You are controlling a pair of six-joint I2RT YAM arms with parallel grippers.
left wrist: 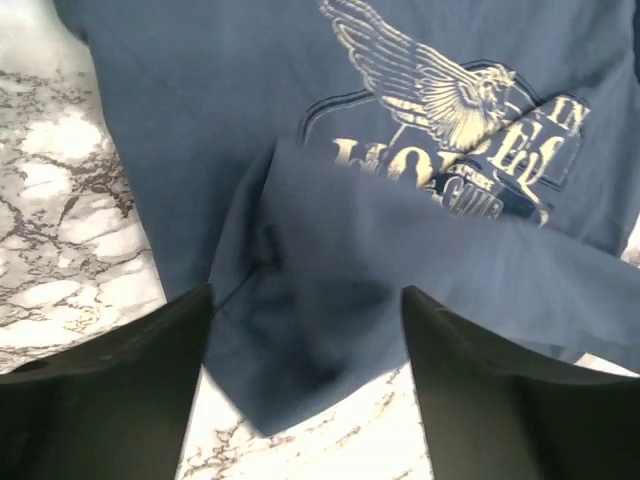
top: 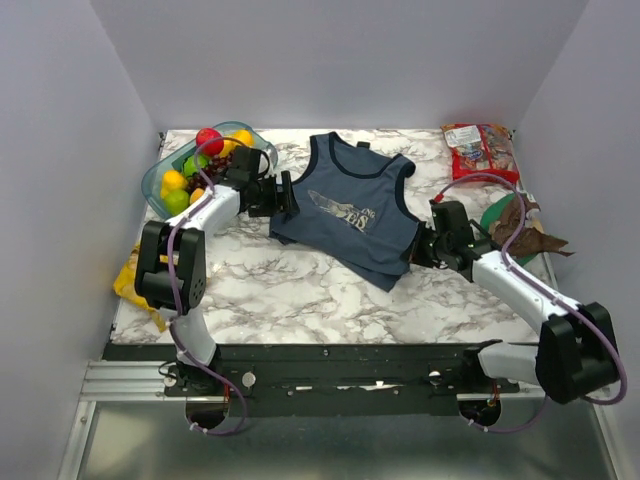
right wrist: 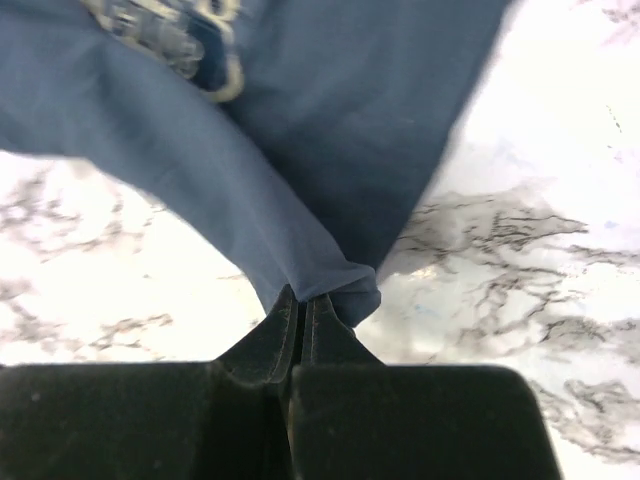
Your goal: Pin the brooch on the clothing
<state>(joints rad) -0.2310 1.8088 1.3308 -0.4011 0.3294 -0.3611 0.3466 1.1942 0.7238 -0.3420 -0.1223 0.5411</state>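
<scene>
The slate-blue tank top (top: pixel 350 205) lies on the marble table, its lower part folded over the pale print. My left gripper (top: pixel 288 195) is open at the top's left edge; in the left wrist view a folded corner of the cloth (left wrist: pixel 300 330) lies between its spread fingers (left wrist: pixel 110 390). My right gripper (top: pixel 418 250) is shut on the top's right hem; in the right wrist view the cloth (right wrist: pixel 300 200) bunches at its closed fingertips (right wrist: pixel 302 305). The brooch is not in view.
A clear tub of toy fruit (top: pixel 205 165) stands at the back left behind the left arm. A red snack bag (top: pixel 480 148) lies back right. A green plate with brown scraps (top: pixel 515 225) sits by the right arm. A yellow item (top: pixel 132 280) lies at the left edge.
</scene>
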